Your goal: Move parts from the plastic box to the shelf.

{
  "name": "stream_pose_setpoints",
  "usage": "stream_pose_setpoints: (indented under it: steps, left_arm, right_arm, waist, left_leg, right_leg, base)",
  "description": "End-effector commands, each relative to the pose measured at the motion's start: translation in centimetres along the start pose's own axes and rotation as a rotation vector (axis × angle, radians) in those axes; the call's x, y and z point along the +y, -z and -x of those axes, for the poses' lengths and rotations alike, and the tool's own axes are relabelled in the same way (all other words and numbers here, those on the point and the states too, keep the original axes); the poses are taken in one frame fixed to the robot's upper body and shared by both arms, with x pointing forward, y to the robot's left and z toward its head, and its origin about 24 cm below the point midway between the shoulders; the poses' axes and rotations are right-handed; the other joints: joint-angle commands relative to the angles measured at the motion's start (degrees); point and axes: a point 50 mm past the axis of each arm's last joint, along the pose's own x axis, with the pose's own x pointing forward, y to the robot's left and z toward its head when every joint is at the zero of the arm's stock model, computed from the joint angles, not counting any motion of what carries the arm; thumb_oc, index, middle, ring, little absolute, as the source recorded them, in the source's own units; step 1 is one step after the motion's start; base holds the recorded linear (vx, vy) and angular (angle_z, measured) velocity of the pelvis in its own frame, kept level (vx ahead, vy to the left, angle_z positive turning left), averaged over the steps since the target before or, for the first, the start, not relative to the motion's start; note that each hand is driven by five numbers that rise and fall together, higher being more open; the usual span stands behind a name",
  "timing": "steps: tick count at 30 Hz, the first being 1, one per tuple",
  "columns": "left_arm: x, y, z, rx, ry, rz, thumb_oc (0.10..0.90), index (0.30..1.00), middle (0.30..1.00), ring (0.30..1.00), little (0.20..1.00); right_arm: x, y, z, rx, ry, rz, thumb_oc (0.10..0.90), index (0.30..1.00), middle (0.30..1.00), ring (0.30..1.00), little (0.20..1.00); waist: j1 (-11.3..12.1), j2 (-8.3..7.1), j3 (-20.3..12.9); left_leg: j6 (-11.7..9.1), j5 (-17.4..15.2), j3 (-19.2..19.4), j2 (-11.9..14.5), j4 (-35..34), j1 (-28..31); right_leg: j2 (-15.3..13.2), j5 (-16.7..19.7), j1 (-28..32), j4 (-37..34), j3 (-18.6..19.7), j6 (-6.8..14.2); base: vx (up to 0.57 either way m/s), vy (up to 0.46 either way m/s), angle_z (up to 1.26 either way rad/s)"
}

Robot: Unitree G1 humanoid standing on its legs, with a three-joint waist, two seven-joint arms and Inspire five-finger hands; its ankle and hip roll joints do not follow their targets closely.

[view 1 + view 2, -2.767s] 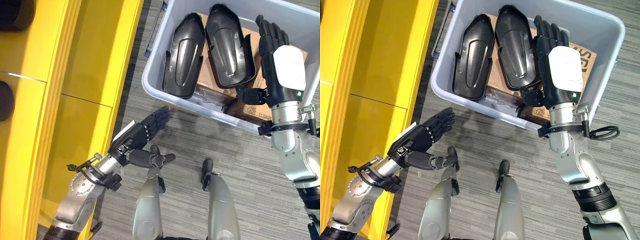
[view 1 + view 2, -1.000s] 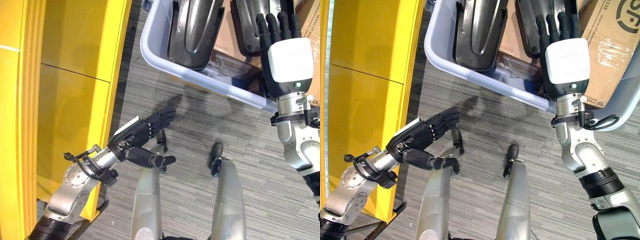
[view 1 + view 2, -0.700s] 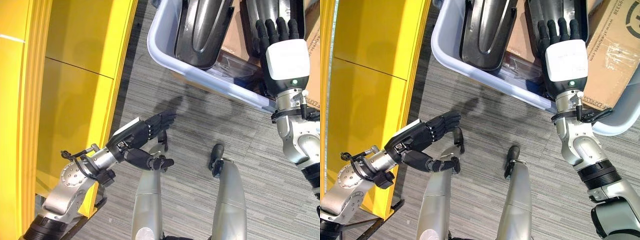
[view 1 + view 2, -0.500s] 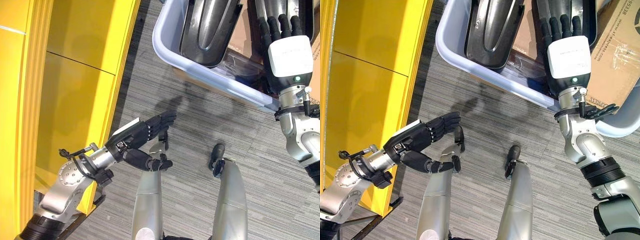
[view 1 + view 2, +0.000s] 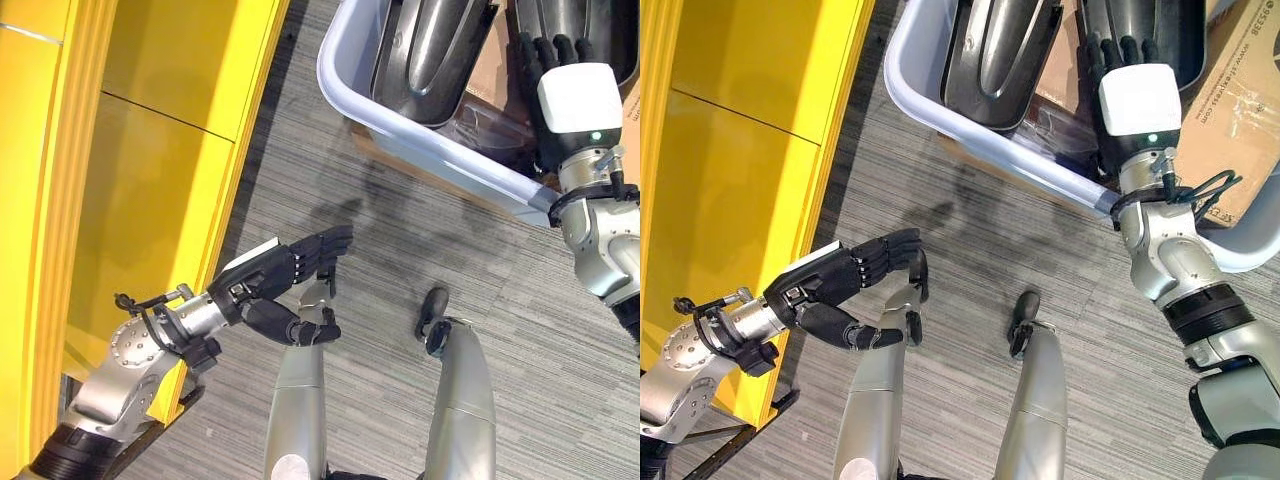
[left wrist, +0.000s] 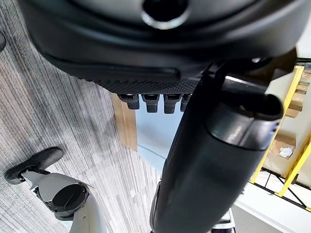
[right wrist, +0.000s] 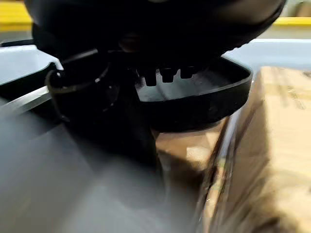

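Observation:
A pale grey plastic box (image 5: 420, 140) stands on the floor at the upper right. Two black moulded parts lie in it side by side: one on the left (image 5: 425, 50), one on the right (image 5: 1165, 25). My right hand (image 5: 572, 100), white-backed, reaches over the box's near rim, its straight fingers hovering over the right-hand part (image 7: 204, 102), open. My left hand (image 5: 265, 285) hovers open and empty above the floor beside the yellow shelf (image 5: 150, 150), palm turned inward. The left wrist view shows its fingers (image 6: 150, 102) extended with nothing between them and the thumb.
A brown cardboard box (image 5: 1240, 90) lies inside the plastic box, under and to the right of the parts. The yellow shelf's panels run along the whole left side. Grey striped carpet (image 5: 400, 260) spreads between the shelf and the box.
The camera has shifted, so the box sits higher and further right. My right hand has reached deeper into the box over the right-hand part. The left hand has hardly moved.

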Motion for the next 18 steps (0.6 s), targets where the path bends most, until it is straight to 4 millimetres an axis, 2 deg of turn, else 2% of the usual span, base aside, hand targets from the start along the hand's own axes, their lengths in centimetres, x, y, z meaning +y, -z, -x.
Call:
stream_pose_setpoints:
  steps: [1, 4, 8, 10, 12, 18]
  left_arm:
    - [-0.6, -2.3, -1.1, -0.143, 0.063, -0.048, 0.9, 1.0, 1.0, 1.0, 1.0]
    - [-0.6, -2.3, -1.6, -0.142, 0.069, -0.047, 0.9, 1.0, 1.0, 1.0, 1.0]
    - [-1.0, -2.2, -1.8, -0.144, 0.075, -0.044, 0.9, 1.0, 1.0, 1.0, 1.0]
    - [-1.1, -2.1, -2.0, -0.152, 0.075, -0.038, 0.9, 1.0, 1.0, 1.0, 1.0]
    - [-1.1, -2.1, -2.1, -0.158, 0.076, -0.036, 0.9, 1.0, 1.0, 1.0, 1.0]
    - [-1.4, -1.9, -2.2, -0.177, 0.075, -0.025, 0.9, 1.0, 1.0, 1.0, 1.0]
  right_arm:
    - [-0.4, 3.1, -0.6, 0.158, 0.057, 0.024, 0.9, 1.0, 1.0, 1.0, 1.0]
    - [0.0, 3.9, -0.3, 0.244, 0.085, -0.042, 0.9, 1.0, 1.0, 1.0, 1.0]
    - [0.2, 4.6, 0.0, 0.296, 0.126, -0.047, 0.9, 1.0, 1.0, 1.0, 1.0]
    - [-0.2, 4.9, 0.0, 0.29, 0.196, 0.049, 0.9, 1.0, 1.0, 1.0, 1.0]
    - [-0.3, 5.2, 0.1, 0.304, 0.229, 0.07, 0.9, 1.0, 1.0, 1.0, 1.0]
    - [0.2, 5.2, 0.2, 0.286, 0.196, 0.104, 0.9, 1.0, 1.0, 1.0, 1.0]
  waist:
    - [0.65, 1.76, -0.7]
    - [0.28, 1.9, -0.7]
    - [0.1, 2.31, -0.7]
    - [-0.07, 2.62, -0.7]
    - [-0.24, 2.97, -0.7]
    - [-0.4, 3.79, -0.7]
  left_leg:
    - [-0.44, -4.1, -3.91, 0.44, -2.16, 1.85]
    - [-0.45, -4.12, -3.91, 0.51, -1.84, 1.35]
    - [-0.47, -4.24, -3.82, 0.43, -1.73, 1.35]
    - [-0.48, -4.31, -3.7, 0.43, -1.67, 1.36]
    - [-0.47, -4.34, -3.54, 0.44, -1.65, 1.36]
    - [-0.57, -4.48, -3.15, 0.41, -1.52, 1.42]
  right_leg:
    - [-0.35, -1.86, 1.73, 1.5, -3.22, 0.77]
    - [-0.2, -1.94, 1.0, 1.97, -2.91, 0.7]
    - [0.02, -1.94, 0.72, 1.95, -2.55, 0.68]
    - [-0.03, -2.0, 0.53, 2.01, -2.36, 0.67]
    - [-0.05, -2.02, 0.35, 2.06, -2.19, 0.73]
    - [-0.26, -2.27, -0.15, 2.41, -1.58, 0.71]
  base:
    - [0.0, -0.041, 0.04]
    - [0.0, -0.01, 0.01]
    - [0.0, 0.0, 0.0]
    - [0.0, 0.0, 0.0]
    - [-0.02, 0.033, 0.0]
    - [-0.01, 0.038, -0.02]
